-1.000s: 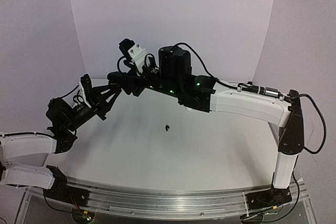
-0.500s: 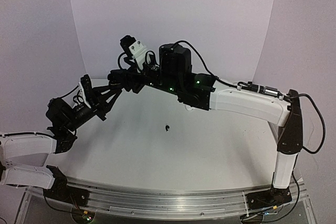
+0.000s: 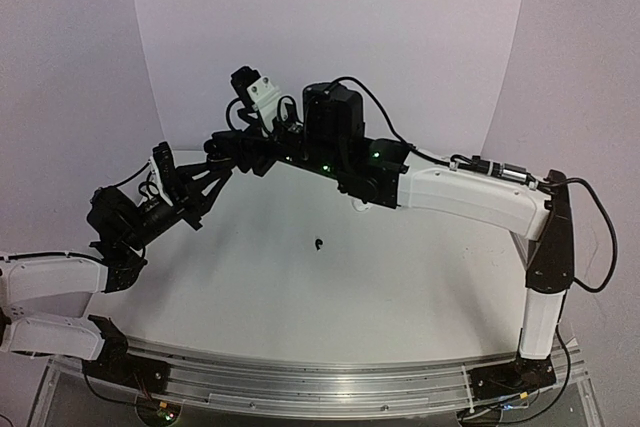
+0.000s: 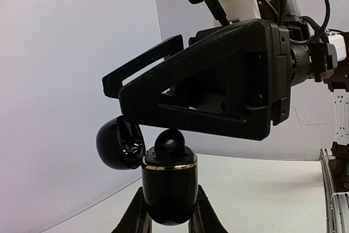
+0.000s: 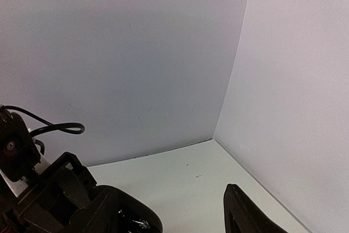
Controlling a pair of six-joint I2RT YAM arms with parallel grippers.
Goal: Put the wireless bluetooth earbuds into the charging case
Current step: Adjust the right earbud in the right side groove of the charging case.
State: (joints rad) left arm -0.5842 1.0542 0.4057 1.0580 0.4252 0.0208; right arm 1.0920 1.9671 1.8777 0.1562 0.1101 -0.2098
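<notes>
Earbud [image 4: 170,141] sits proud in the charging case [image 4: 170,186], directly beneath the right pincer [image 4: 113,88], jaws apart and empty. Left pincer [image 4: 170,208] clenches the case. Best pressed down squarely, lightly, clear of the lid [image 4: 116,145].

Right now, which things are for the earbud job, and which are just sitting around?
For the job:
glossy black charging case with a gold ring, lid open, held in the left tool
round black earbud poking from its top
tiny black earbud lying loose

Just there:
white table
silver metal rail along its near edge
</notes>
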